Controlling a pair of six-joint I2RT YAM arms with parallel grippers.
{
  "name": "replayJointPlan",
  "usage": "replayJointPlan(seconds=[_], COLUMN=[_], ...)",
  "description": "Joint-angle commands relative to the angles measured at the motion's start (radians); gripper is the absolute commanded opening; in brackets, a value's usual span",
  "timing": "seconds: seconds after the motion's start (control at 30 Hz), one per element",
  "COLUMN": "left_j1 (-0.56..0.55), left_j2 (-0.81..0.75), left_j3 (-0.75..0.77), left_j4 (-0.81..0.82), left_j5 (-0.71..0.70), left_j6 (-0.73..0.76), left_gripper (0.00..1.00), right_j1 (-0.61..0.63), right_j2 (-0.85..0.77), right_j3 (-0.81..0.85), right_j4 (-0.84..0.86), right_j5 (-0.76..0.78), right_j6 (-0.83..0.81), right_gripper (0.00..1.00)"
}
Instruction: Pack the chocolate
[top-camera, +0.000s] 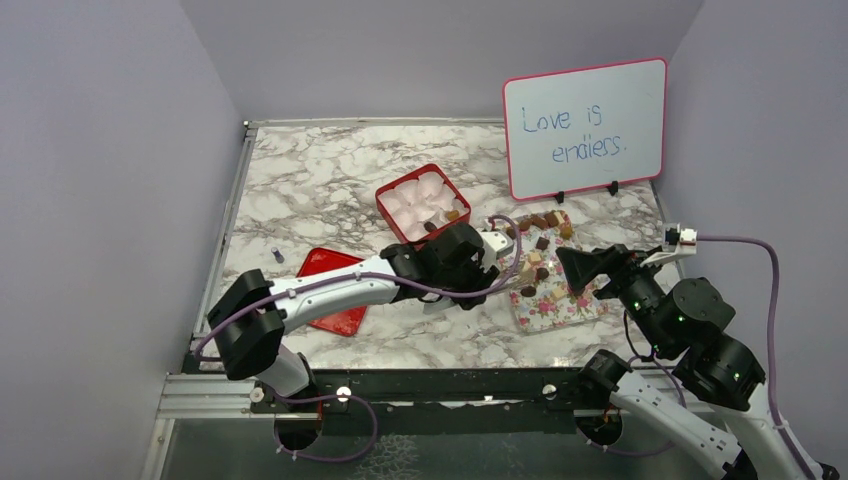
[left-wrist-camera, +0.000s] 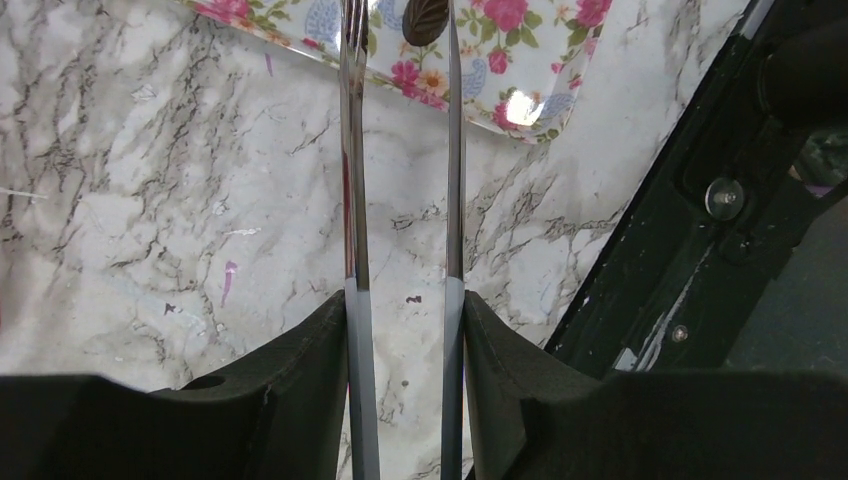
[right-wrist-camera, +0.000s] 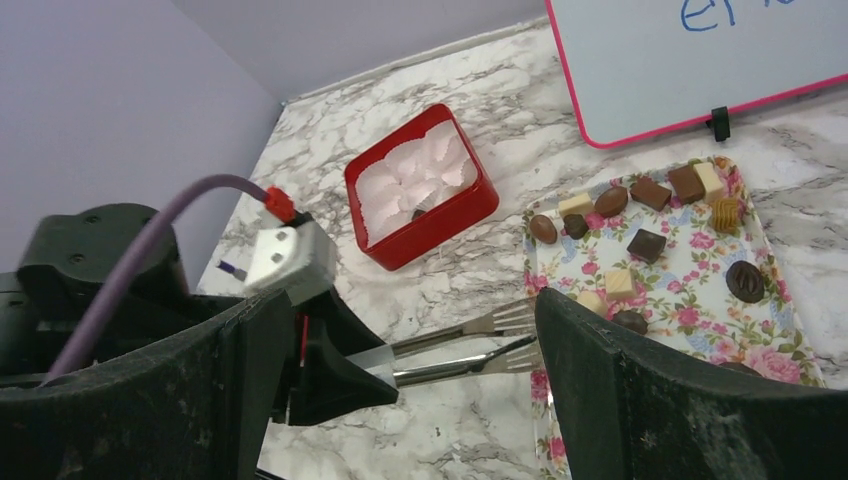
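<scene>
The chocolate (top-camera: 541, 256) lies as several small dark, light brown and cream pieces on a floral tray (top-camera: 556, 308). My left gripper (top-camera: 488, 256) is shut on metal tongs (left-wrist-camera: 355, 200), whose two arms run forward to the tray's near edge. A dark oval piece (left-wrist-camera: 425, 18) shows between the tong arms near their tips; whether it is pinched I cannot tell. The right wrist view shows the tongs (right-wrist-camera: 470, 345) with toothed tips apart beside the tray (right-wrist-camera: 700, 290). My right gripper (top-camera: 592, 268) hangs open and empty over the tray's right side.
A red box (top-camera: 425, 205) lined with white paper cups stands behind the left gripper, with a couple of brown pieces in its near cups. Its red lid (top-camera: 335, 290) lies under the left arm. A whiteboard (top-camera: 585, 125) stands at the back right. The table's black front rail (left-wrist-camera: 700, 230) is close.
</scene>
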Motion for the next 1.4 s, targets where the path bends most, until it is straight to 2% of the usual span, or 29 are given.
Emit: replayJointPlan(seconds=[0.0,0.93,1.07,1.37], left_j1=[-0.019,-0.043,-0.055,-0.064], left_j2=[0.053,0.180,0.185,0.143], left_j3=[0.013,0.025,0.022,0.015], left_j4=[0.067,0.125,0.125,0.121], left_j5=[0.020,0.051,0.041,-0.033], left_j6=[0.018,0.024,0.020,0.016], left_gripper=[0.42,0.43,0.33,0.26], right_j1=[-0.004,-0.004,-0.004,-0.004], right_j2=[-0.014,-0.037,-0.034,-0.040], right_j3=[0.041,0.012,0.015,0.007], right_j4=[-0.008,-0.011,-0.012,-0.014], right_j5=[0.024,0.024,0.023,0.024], right_j6=[-0.015,-0.003,-0.003,0.002], right_gripper=[0.96,0.96,0.96,0.96])
